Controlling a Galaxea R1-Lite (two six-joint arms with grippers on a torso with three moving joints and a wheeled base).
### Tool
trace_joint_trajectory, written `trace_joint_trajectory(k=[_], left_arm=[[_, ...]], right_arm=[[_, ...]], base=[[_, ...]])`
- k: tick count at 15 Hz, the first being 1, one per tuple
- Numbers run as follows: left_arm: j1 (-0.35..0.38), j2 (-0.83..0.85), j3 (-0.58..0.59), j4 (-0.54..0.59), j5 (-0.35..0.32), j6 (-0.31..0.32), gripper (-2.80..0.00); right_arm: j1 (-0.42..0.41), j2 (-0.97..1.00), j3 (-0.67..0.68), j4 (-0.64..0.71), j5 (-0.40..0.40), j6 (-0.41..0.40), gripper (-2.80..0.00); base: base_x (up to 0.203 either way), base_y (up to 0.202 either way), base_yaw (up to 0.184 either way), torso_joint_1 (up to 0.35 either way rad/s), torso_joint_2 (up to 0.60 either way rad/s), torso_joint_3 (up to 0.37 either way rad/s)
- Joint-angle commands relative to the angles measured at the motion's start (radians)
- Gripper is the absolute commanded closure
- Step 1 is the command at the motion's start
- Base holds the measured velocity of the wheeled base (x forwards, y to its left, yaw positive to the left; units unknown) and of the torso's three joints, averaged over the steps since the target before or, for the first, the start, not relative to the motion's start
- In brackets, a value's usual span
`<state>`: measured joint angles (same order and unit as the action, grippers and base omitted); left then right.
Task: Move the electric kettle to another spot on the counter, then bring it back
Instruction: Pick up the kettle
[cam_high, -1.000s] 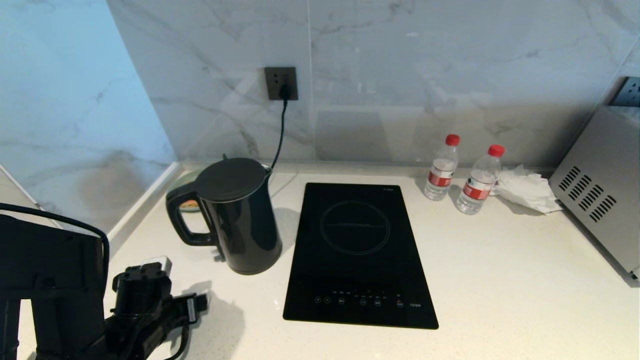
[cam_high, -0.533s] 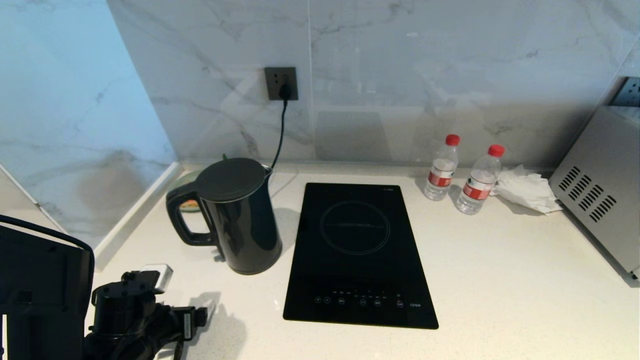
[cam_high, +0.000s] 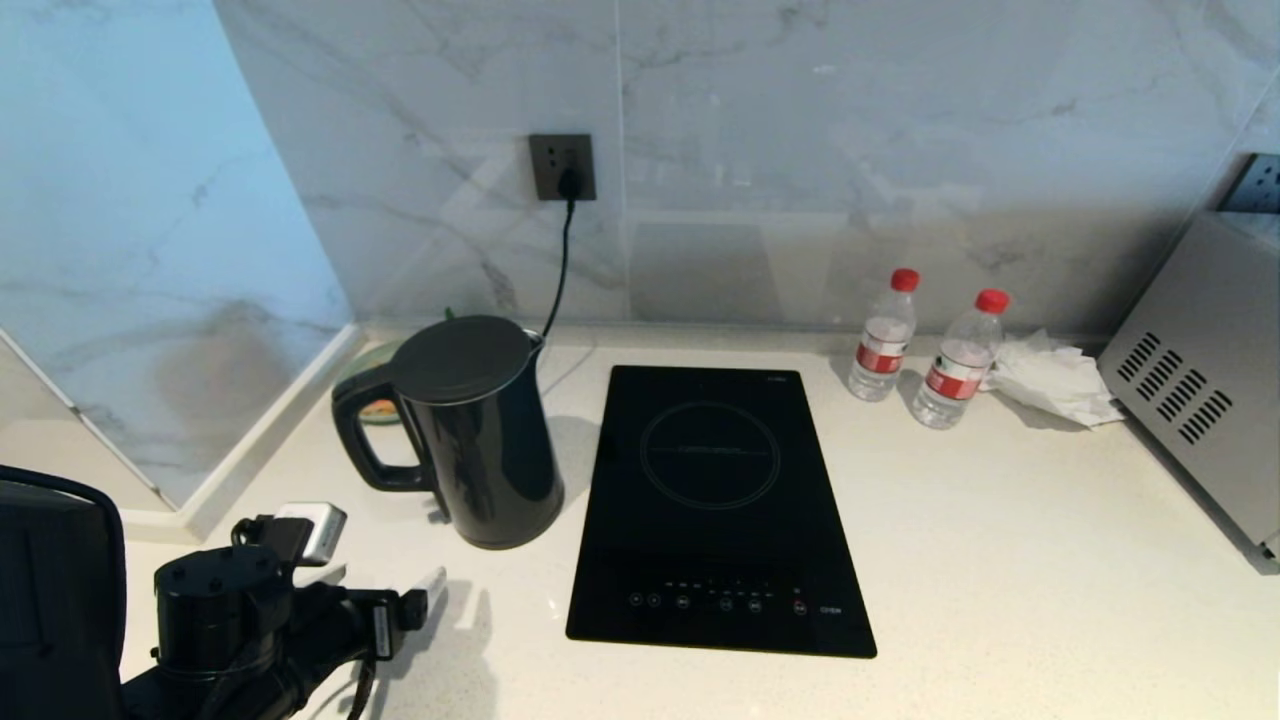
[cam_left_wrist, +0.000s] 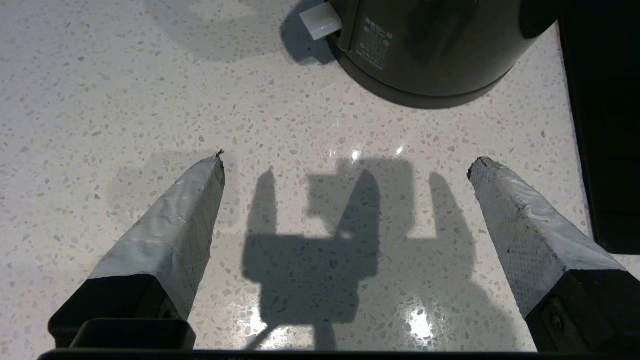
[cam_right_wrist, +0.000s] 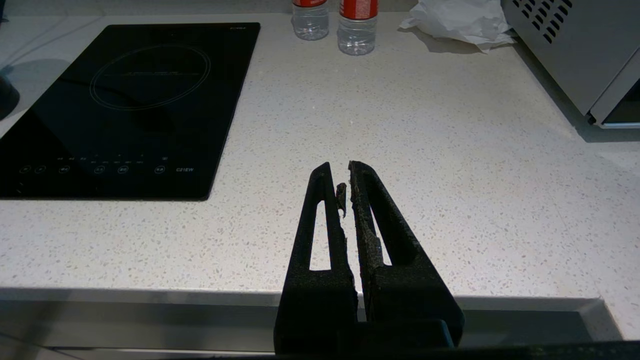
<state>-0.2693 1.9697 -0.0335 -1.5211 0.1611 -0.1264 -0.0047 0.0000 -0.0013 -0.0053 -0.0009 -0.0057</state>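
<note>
While electric kettle (cam_high: 470, 430) is sitting untouched on counter (cam_high: 1000, 580), left gripper (cam_left_wrist: 345, 165) is hovering nearby, jaws spread wide, empty; right gripper (cam_right_wrist: 345, 186) parked, jaws closed. Whole job pending imo.

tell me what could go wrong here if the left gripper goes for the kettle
The kettle stands close beside the hob, so a push might slide it onto the glass. The open left gripper sits low near the kettle's bottom, not far from the handle. The cord behind could snag.

Black electric kettle (cam_high: 478, 430) upright on counter (cam_high: 1000, 560).
</note>
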Motion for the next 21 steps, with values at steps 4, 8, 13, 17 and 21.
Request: trace_joint_trajectory(k=[4, 8, 13, 17, 21], left_arm=[[-0.004, -0.023, -0.003, -0.009, 0.002, -0.001, -2.8], [-0.001, -0.007, -0.006, -0.009, 0.01, 0.003, -2.8], [0.005, -0.006, -0.057, -0.009, 0.02, 0.013, -2.8], [0.019, -0.025, -0.091, -0.009, 0.027, 0.013, -2.8], [0.042, -0.069, -0.176, 0.029, 0.066, 0.013, -2.8]], right_arm=[[0.0, 0.0, 0.0, -0.001, 0.0, 0.0, 0.0], [0.0, -0.002, 0.001, -0.001, 0.0, 0.0, 0.0], [0.0, -0.002, 0.0, -0.001, -0.001, 0.0, 0.0], [0.0, -0.001, 0.0, -0.001, 0.0, 0.0, 0.0], [0.0, 0.0, 0.0, -0.001, 0.001, 0.0, 0.0]], base=[[0.0, 0.0, 0.0, 0.0, 0.0, 0.0], [0.0, 0.0, 0.0, 0.0, 0.0, 0.0], [0.0, 0.0, 0.0, 0.0, 0.0, 0.0], [0.0, 0.0, 0.0, 0.0, 0.0, 0.0], [0.0, 0.0, 0.0, 0.0, 0.0, 0.0]])
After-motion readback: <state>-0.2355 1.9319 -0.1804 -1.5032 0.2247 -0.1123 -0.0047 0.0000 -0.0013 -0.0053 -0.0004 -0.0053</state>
